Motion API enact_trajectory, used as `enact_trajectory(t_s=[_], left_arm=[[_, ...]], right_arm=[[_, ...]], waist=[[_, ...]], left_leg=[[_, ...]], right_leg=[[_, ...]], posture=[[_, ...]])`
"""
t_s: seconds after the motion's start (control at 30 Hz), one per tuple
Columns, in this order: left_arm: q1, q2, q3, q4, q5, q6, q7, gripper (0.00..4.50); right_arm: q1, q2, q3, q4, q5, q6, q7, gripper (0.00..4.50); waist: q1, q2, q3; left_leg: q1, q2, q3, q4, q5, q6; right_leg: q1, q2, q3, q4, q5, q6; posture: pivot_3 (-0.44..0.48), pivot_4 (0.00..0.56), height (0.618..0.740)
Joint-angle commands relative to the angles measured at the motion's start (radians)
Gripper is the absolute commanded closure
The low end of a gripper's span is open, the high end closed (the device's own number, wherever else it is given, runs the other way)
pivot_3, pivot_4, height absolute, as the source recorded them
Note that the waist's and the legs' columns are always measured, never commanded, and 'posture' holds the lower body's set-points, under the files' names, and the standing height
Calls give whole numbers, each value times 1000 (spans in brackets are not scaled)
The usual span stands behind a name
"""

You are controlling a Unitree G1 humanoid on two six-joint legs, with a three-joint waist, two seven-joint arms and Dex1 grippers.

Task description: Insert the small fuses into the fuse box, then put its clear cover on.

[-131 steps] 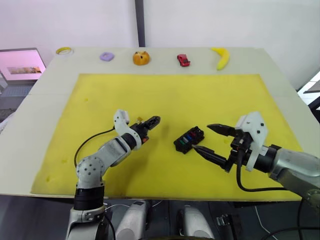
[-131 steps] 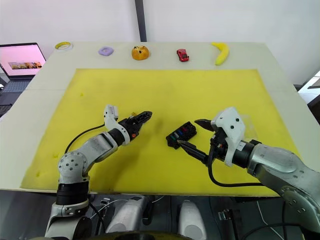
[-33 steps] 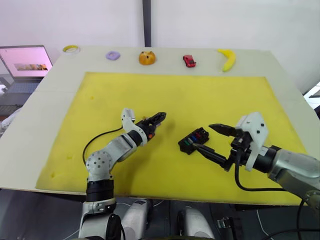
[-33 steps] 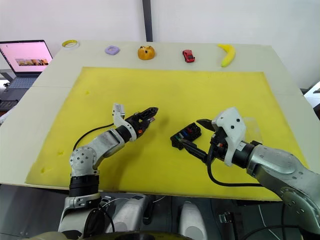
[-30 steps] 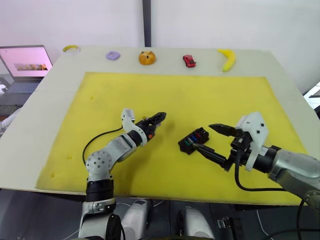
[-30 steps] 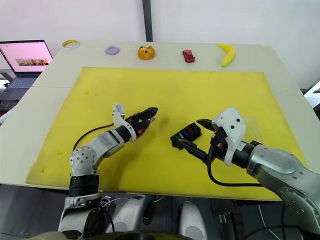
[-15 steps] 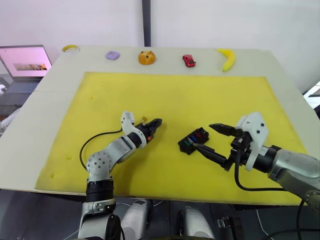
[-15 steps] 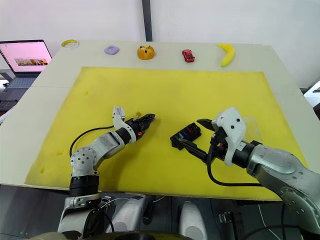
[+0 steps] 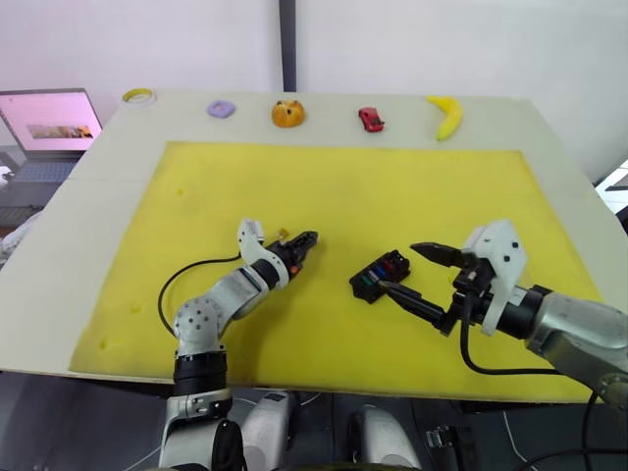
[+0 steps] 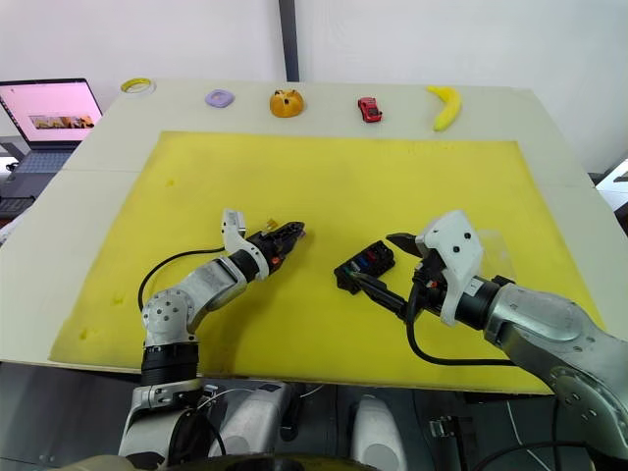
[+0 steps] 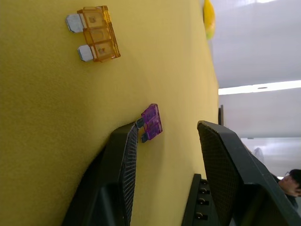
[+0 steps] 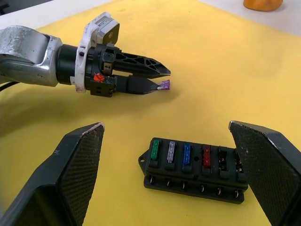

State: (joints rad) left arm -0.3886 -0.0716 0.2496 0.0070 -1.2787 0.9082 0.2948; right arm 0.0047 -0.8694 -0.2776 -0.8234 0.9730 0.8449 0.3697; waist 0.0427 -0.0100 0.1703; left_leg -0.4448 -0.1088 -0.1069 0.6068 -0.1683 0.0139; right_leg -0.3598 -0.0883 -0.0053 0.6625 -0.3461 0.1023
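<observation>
The black fuse box (image 12: pixel 195 169) lies on the yellow mat (image 9: pixel 343 186), with green, grey, blue and red small fuses standing in its slots. My right gripper (image 12: pixel 165 126) is open wide above the mat, just to the right of the box. To the left, my left gripper (image 11: pixel 168 126) is partly open and low over the mat. A loose purple fuse (image 11: pixel 151 123) lies at the tip of one of its fingers (image 11: pixel 127 155). An amber fuse (image 11: pixel 96 34) lies a little further on. I cannot make out the clear cover.
Along the table's back edge sit a banana (image 9: pixel 446 115), a red toy car (image 9: pixel 371 120), an orange object (image 9: pixel 287 113), a purple ring (image 9: pixel 221 109) and a tape roll (image 9: pixel 138 95). A laptop (image 9: pixel 44 118) stands off the table at the left.
My left gripper has dropped and drawn back slightly to the mat beside the purple fuse. The right arm and the fuse box have stayed where they were.
</observation>
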Motion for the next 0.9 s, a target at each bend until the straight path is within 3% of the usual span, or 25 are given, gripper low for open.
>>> enact_trajectory(t_s=[0.03,0.23,0.3,0.83,0.9], left_arm=[[7,-11,2,28,21,0,20,2343],[6,-14,5,26,25,1,25,2343],[7,-15,5,24,23,3,28,2894],[6,-21,11,30,44,5,37,2894],[7,-22,12,28,43,5,38,3848]], right_arm=[[-9,1,-9,-36,-1,-18,5,0],[-9,3,-10,-34,-5,-18,7,0],[-8,3,-10,-34,-5,-18,8,0],[-10,-1,-16,-31,-7,-15,13,0],[-10,-1,-17,-31,-7,-15,13,0]], waist=[[0,0,0],[0,0,0],[0,0,0],[0,0,0],[-1,0,0]], left_leg=[[0,0,0,0,0,0],[0,0,0,0,0,0],[0,0,0,0,0,0],[0,0,0,0,-1,-2],[0,0,0,0,-1,-2]], right_leg=[[0,0,0,0,0,0],[0,0,0,0,0,0],[0,0,0,0,0,0],[0,0,0,0,0,0],[0,0,0,-1,0,0]], posture=[[0,150,735],[0,150,735],[0,150,735],[0,150,735],[0,150,735]])
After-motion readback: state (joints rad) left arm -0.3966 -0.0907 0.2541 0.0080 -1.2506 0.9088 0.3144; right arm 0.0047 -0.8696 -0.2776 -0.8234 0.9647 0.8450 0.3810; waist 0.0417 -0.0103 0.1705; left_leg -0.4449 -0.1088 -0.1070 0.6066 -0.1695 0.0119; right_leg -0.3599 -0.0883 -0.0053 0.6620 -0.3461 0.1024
